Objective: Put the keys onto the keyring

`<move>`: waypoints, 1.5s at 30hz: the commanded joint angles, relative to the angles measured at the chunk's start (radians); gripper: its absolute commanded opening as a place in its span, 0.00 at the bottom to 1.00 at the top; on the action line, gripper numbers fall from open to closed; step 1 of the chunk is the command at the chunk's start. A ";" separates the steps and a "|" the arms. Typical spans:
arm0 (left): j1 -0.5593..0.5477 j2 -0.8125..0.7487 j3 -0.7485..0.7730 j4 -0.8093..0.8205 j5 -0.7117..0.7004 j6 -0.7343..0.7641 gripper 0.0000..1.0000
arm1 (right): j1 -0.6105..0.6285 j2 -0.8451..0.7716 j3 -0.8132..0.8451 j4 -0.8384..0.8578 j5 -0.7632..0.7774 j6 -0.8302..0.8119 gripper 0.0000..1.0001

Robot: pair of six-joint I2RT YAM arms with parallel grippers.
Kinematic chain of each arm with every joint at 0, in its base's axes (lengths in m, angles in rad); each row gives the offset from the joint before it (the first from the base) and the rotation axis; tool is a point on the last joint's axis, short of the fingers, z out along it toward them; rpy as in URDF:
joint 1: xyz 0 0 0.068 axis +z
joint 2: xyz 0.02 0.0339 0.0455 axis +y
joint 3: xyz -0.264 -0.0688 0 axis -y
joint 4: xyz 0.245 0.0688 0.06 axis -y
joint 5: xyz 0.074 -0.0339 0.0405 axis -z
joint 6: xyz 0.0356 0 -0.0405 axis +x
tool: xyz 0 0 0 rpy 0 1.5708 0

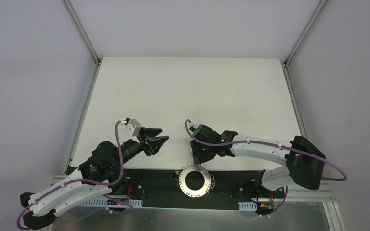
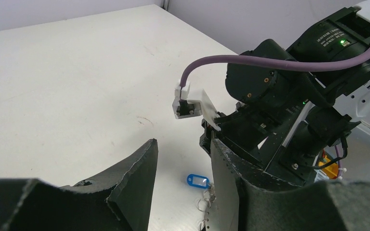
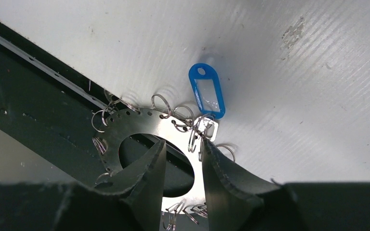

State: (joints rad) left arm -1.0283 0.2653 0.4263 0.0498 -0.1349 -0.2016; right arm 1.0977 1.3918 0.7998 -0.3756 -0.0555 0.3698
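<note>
Right gripper [image 3: 183, 159], jaws apart, straddled the keyring [image 3: 139, 126] band; the blue key [image 3: 207, 94] lay just beyond its fingertips, touching a loop [image 3: 161, 103]. Left gripper [image 2: 183, 144] hovered empty, jaws parted. Probably steadying the keyring; threading next needs precision.

The right pincer [image 3: 183, 147] covers part of the keyring [image 3: 139, 122]; the key [image 3: 210, 129] on the blue tag [image 3: 207, 91] is half buried among wire loops [image 3: 193, 138].

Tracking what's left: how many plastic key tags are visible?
1: a bright blue oval plastic tag on the white table, beside the flat grey ring's wire loops. Others may be hidden.
</note>
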 commanded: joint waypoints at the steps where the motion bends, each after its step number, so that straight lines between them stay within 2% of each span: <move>1: -0.006 -0.010 -0.003 0.037 -0.013 0.000 0.44 | 0.007 0.029 0.054 -0.026 0.026 0.033 0.35; 19: -0.006 0.003 -0.004 0.044 -0.012 -0.002 0.45 | 0.011 0.075 0.057 -0.052 0.012 0.024 0.25; 28: -0.007 0.002 -0.005 0.042 -0.014 -0.003 0.45 | 0.013 0.098 0.059 -0.072 0.013 0.021 0.17; 30: -0.006 0.001 -0.004 0.041 -0.015 -0.003 0.45 | 0.015 0.101 0.058 -0.082 0.019 0.020 0.14; 33: -0.006 0.000 -0.006 0.039 -0.018 -0.004 0.46 | 0.018 0.100 0.054 -0.091 0.027 0.018 0.00; 34: -0.006 -0.002 -0.006 0.038 -0.021 -0.004 0.46 | 0.021 0.098 0.053 -0.094 0.030 0.017 0.00; 40: -0.006 -0.002 0.009 0.032 -0.012 -0.011 0.45 | 0.047 0.012 0.077 -0.126 0.080 -0.014 0.00; 45: -0.006 0.003 0.045 0.020 0.032 -0.033 0.45 | 0.048 -0.139 0.117 -0.178 0.012 -0.108 0.00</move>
State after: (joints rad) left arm -1.0283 0.2661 0.4263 0.0475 -0.1329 -0.2058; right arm 1.1408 1.3975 0.8413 -0.4957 -0.0124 0.3405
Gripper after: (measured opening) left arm 0.449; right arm 0.009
